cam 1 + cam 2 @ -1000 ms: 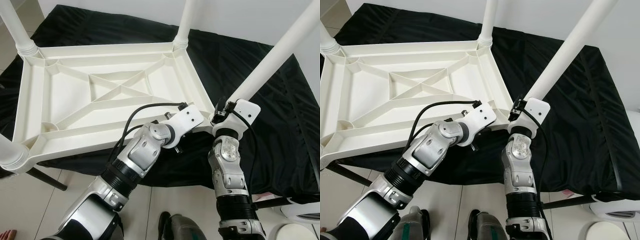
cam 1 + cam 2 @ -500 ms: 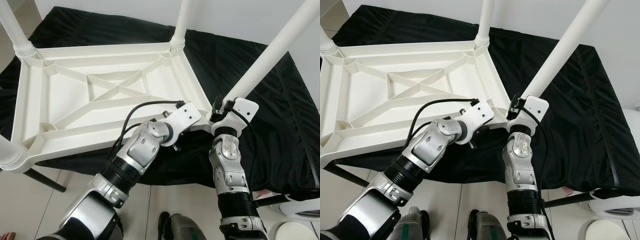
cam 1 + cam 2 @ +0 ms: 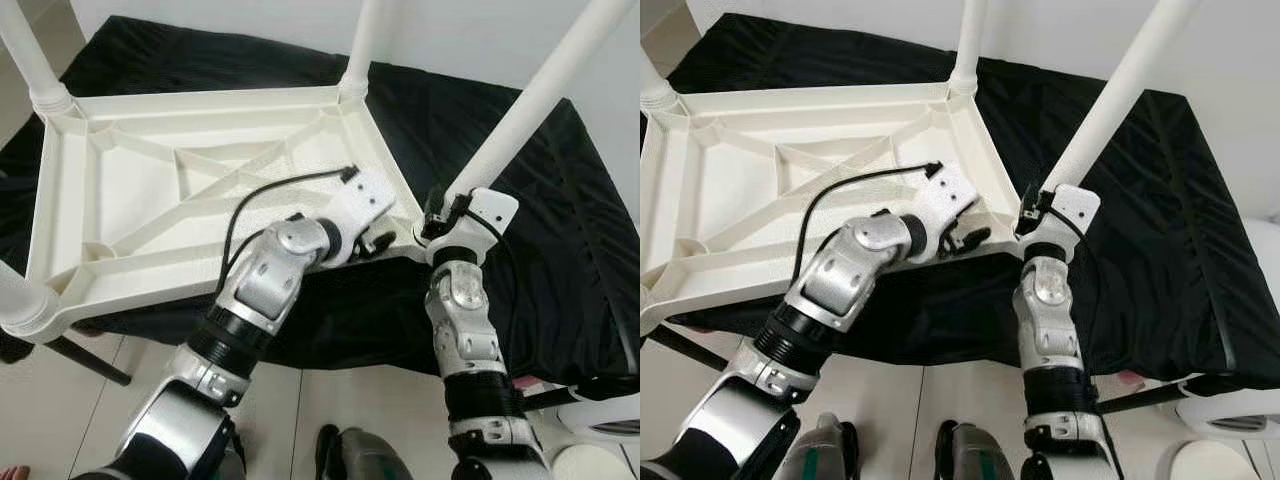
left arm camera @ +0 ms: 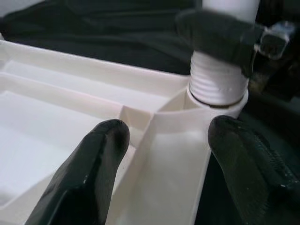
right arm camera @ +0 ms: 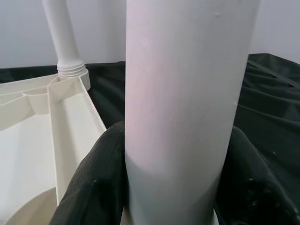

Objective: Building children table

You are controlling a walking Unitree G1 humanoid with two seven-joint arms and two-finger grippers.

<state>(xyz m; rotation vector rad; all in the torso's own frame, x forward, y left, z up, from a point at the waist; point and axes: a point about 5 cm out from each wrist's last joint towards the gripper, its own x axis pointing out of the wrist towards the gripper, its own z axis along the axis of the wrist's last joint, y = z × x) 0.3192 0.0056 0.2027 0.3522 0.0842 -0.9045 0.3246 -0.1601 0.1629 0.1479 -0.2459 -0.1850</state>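
Left wrist view shows the left gripper with fingers apart astride the corner of the upturned white table on the black cloth; right wrist view shows the right gripper clamped around the near leg.

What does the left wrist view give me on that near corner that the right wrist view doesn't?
Left wrist view: the left gripper open, its fingers straddling the tabletop's corner rim, and the leg's threaded collar seated in the corner socket, with a right gripper finger across the leg just above it.

Right wrist view: the right gripper shut on the leg's smooth shaft, plus a far leg standing in its own socket.

Both: the same white leg, the upturned tabletop's ribbed underside and the black cloth beneath.
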